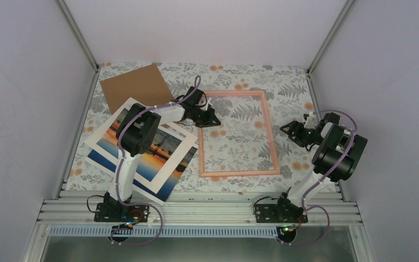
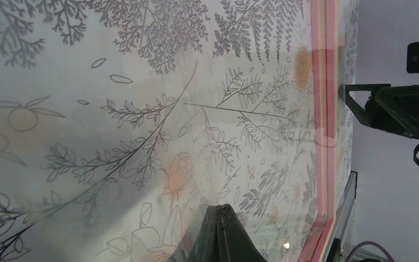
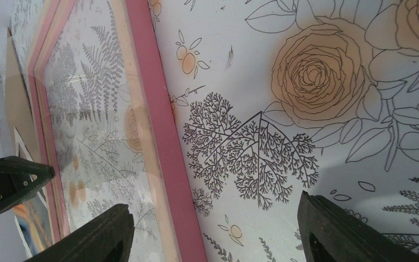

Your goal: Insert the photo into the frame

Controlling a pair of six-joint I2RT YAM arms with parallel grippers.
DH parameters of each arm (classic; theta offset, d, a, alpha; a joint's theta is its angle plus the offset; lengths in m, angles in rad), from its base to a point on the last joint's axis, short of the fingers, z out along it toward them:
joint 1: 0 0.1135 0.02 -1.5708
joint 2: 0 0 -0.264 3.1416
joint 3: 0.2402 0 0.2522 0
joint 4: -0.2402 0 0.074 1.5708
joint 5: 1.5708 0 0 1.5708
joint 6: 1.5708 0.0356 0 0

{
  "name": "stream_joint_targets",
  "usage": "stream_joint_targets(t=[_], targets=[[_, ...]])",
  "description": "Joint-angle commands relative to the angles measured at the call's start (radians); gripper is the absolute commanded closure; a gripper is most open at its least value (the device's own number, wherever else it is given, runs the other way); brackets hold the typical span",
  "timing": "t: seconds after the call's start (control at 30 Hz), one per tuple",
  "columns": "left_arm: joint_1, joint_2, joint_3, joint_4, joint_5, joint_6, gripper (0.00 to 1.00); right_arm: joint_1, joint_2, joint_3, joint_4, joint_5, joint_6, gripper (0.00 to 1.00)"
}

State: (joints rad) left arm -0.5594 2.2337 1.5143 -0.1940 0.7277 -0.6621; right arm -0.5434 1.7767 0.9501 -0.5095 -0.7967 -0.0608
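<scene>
**Frame laid open on the bench, photo not yet in it**

Underneath everything, the floral-clothed bench. Right of centre, flat on it with the cloth pattern showing through its opening, the frame, presumably laid face-down like this to take a print from above. To the left and apart from that opening, the photo, askew under a white mat board, visible only as sunset in the mat's window and a blue strip along the near edge. By judgement, yet to be freed from the mat and carried across. Further back at the far left, a brown cardboard sheet, partly tucked under the mat's corner.

Reaching over mat and photo, the left arm, elbow raised, wrist stretched across to the frame's left rail. There, the left gripper, pressed together and holding nothing, tip low inside that rail. Looks more like steadying or nudging than grasping; contact not clear.

At the right side, the right arm, folded back, wrist turned inward. Just beside the frame's right rail, the right gripper, spread wide and empty; in its wrist view, one finger on the frame's side of the rail and the other over bare cloth, likely poised to brace that edge.
</scene>
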Motion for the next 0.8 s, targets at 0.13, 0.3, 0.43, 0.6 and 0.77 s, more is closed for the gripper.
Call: stream_joint_targets(t=[0.13, 0.3, 0.43, 0.6, 0.77], targets=[[-0.002, -0.016, 0.021, -0.062, -0.010, 0.036, 0.98, 0.005, -0.038, -0.019, 0.018, 0.010, -0.019, 0.25], [0.002, -0.031, 0.026, -0.086, -0.006, 0.044, 0.98, 0.005, -0.043, -0.023, 0.023, 0.016, -0.016, 0.25], [0.009, -0.039, 0.024, -0.097, -0.001, 0.048, 0.98, 0.006, -0.044, -0.026, 0.024, 0.018, -0.016, 0.25], [0.012, -0.045, 0.022, -0.107, 0.008, 0.050, 0.98, 0.005, -0.048, -0.029, 0.028, 0.020, -0.013, 0.25], [0.012, -0.050, 0.028, -0.122, 0.012, 0.056, 0.98, 0.005, -0.047, -0.033, 0.033, 0.022, -0.009, 0.25]])
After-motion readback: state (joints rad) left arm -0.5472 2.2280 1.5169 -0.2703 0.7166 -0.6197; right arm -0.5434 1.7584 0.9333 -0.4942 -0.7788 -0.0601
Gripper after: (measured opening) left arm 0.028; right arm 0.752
